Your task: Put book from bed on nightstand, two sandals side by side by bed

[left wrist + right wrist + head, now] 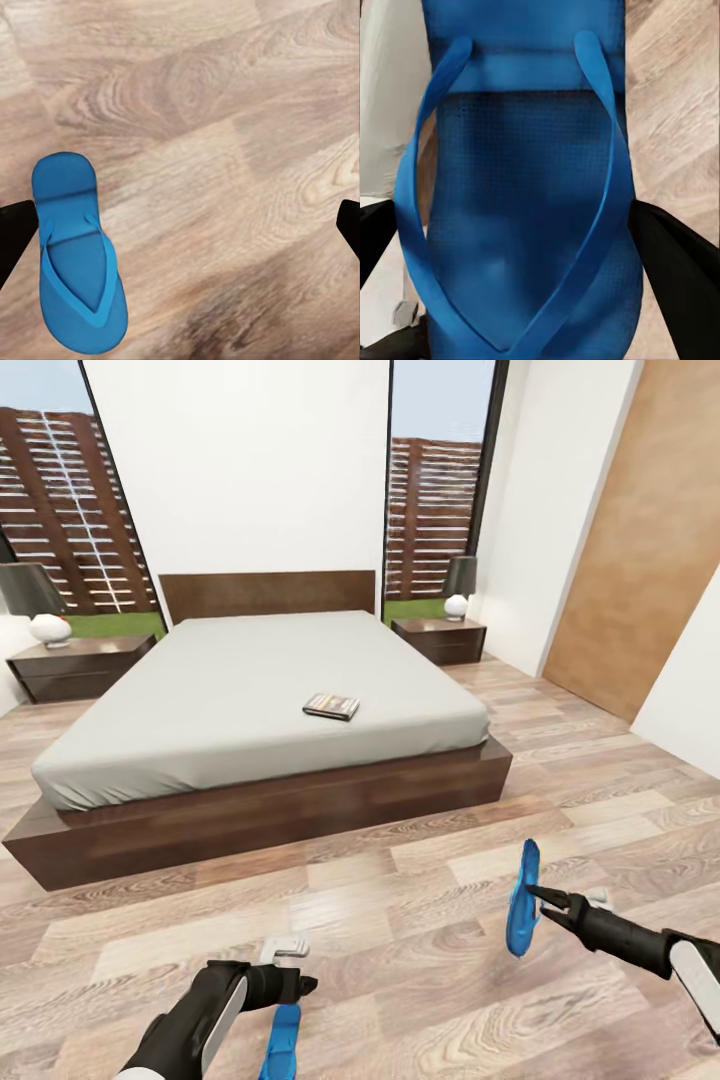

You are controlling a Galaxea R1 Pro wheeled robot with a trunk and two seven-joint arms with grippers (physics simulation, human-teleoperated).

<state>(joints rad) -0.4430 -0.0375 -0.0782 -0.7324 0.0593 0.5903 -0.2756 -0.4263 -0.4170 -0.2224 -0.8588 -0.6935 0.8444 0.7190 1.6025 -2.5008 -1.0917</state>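
The right tool (535, 895) grips one sandal (521, 900) on edge above the floor (400, 920), ready to be carried bedward. The left tool (300, 985) hangs released over the other sandal (75, 259), flat on the floor. The book (331, 706) lies near the bed's (240, 700) right edge.

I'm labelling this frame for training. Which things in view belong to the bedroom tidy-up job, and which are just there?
Job:
book
bed
left nightstand
right nightstand
held sandal
floor sandal

Just there:
two lamps
wooden door

Book (331, 706) on bed (230, 690) — nightstands (80, 665) flanking
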